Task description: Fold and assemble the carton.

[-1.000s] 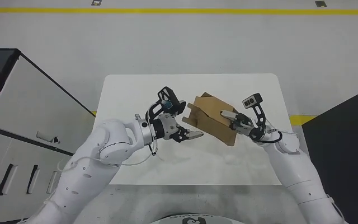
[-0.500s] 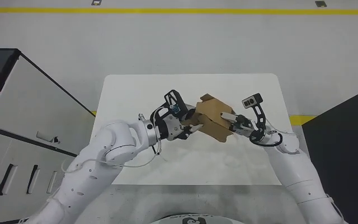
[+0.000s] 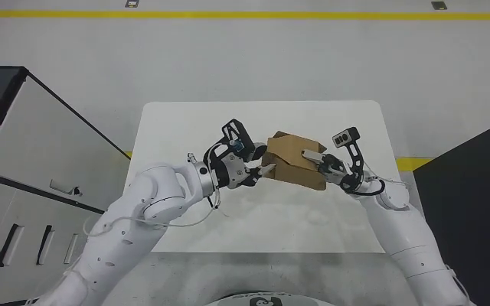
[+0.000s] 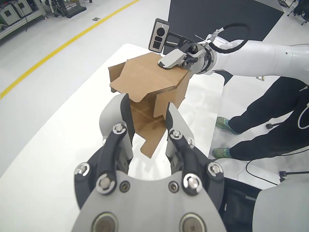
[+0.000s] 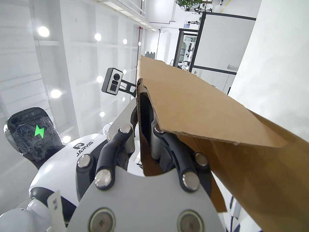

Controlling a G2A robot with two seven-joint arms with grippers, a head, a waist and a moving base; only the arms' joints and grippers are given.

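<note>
Since 1 second ago the left pincer [image 3: 264,170] has swung in from the robot's side of the carton [image 3: 295,159] up to its open end, and the carton has turned from a steep slant to lie squarer and more compact.

The carton [image 4: 149,83] is brown corrugated cardboard, matte, a half-formed box lying on its side. Its top panel is flat and creased. At the open end an angular top flap juts out, a narrow side flap hangs beside the opening, and a lower flap with a stepped, notched outline runs out along the counter [image 4: 60,121]. The fluted cut edge shows plainly in the right wrist view [image 5: 205,112].

The left pincer [image 4: 147,102] stands wide apart just in front of the open end, its 2 black-padded fingers [image 4: 126,112] bracketing the opening. 1 tip is near the top flap's edge, the other just beside the side flap. It grips nothing.

At the carton's opposite end the right pincer [image 3: 312,157] is closed on a cardboard wall. Its white upper finger presses on the top panel [image 4: 169,61], and the wall runs between both fingers [image 5: 144,102].

The counter [image 3: 191,138] is smooth, white and round-cornered. Bare surface rings the carton. The widest stretch is beyond the open end past the left arm, a narrower band lies beyond the held end, and open strips lie on the far side and the robot's side.
</note>
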